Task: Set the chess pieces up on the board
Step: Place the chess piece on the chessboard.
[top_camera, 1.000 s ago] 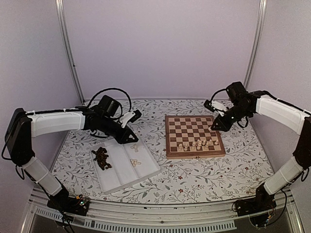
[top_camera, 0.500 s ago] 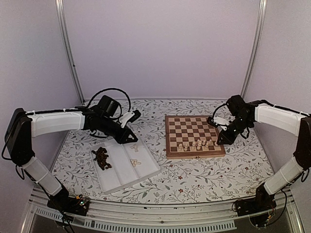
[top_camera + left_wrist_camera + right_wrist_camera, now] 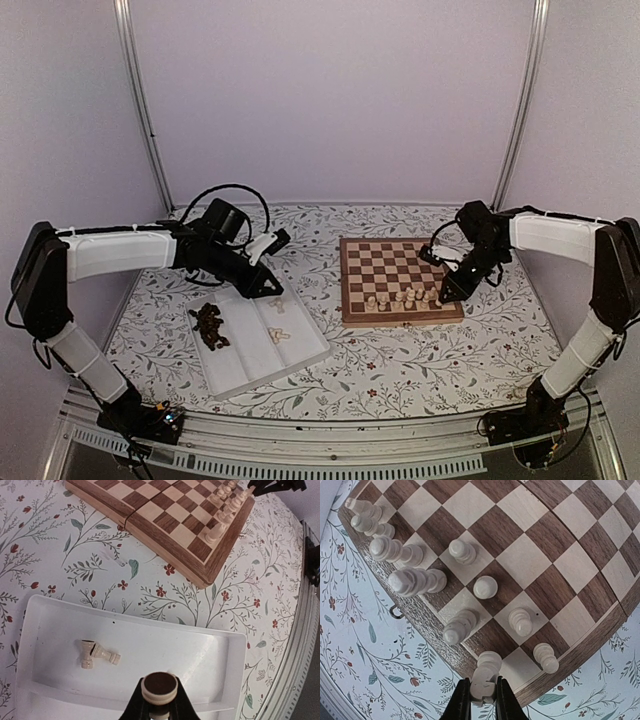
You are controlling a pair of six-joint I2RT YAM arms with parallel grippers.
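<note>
The board [image 3: 398, 262] lies right of centre, with several cream chess pieces [image 3: 400, 297] standing along its near edge. My right gripper [image 3: 447, 296] is shut on a cream knight [image 3: 486, 677]. The knight hangs upright over the dark square next to the corner square of the board [image 3: 535, 555], beside several other cream pieces [image 3: 485, 586]. Whether its base touches the square is unclear. My left gripper [image 3: 268, 288] hovers over the white tray [image 3: 240, 375], shut on a cream piece [image 3: 159, 689] whose dark felt base faces the camera. A few cream pieces [image 3: 97, 653] lie in the tray [image 3: 165, 650].
A pile of dark brown pieces [image 3: 208, 325] fills the tray's left compartment. The tray sits left of the board on a floral cloth [image 3: 400, 365]. The board's near corner [image 3: 210, 575] is a short way from the tray's rim. A small metal clasp [image 3: 396, 612] sticks out of the board's edge.
My right arm has swung from the board's far right side toward its near right corner, carrying the knight lower. The left arm has barely moved.
</note>
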